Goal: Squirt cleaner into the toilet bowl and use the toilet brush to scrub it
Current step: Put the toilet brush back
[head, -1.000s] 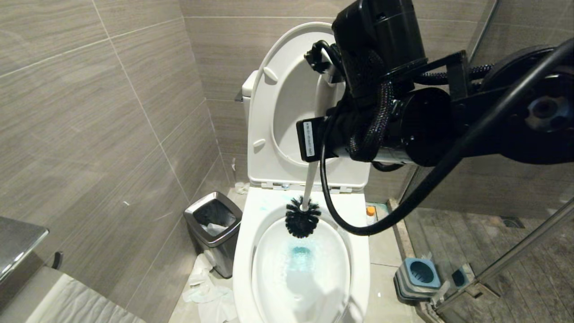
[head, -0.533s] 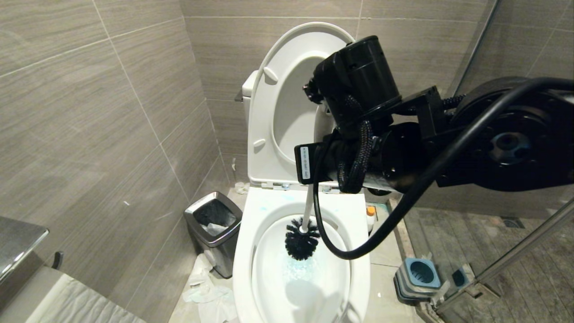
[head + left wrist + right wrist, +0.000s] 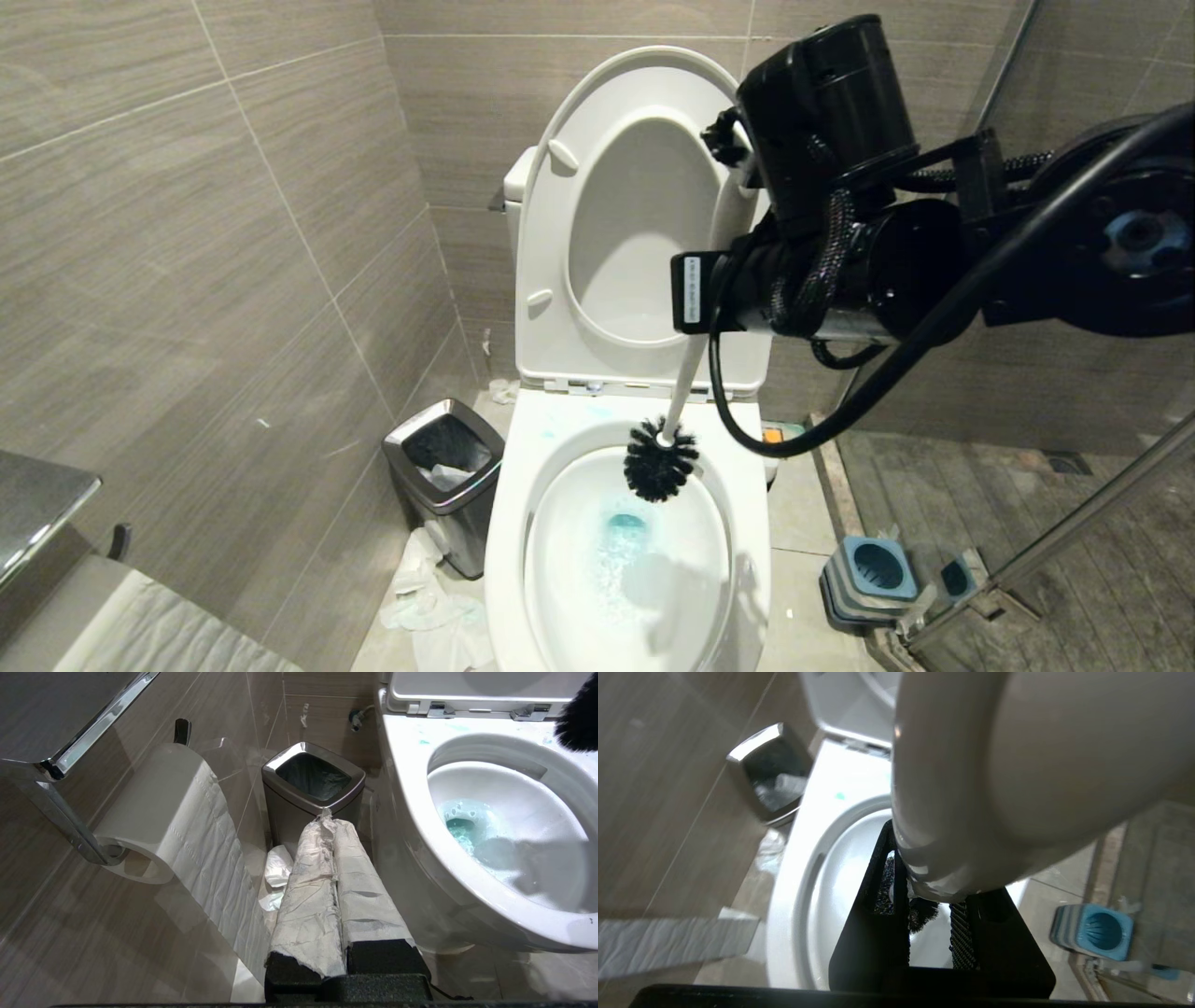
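The toilet brush (image 3: pixel 674 411), light, stiff and glossy-slick, is grasped high on its handle by the right gripper's (image 3: pixel 930 905) jaws, its head hanging over the toilet bowl's (image 3: pixel 747 523) rear rim; a firm clamp seems needed. The left gripper's (image 3: pixel 334 858) jaws are clenched on nothing.

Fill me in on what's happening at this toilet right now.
The right end effector grips the white handle of the toilet brush, holding its black bristle head at the back inner rim of the toilet bowl. Turquoise cleaner is pooled in the water below, so scrubbing is underway. The left end effector sits shut beside the bowl, idle, near the bin.
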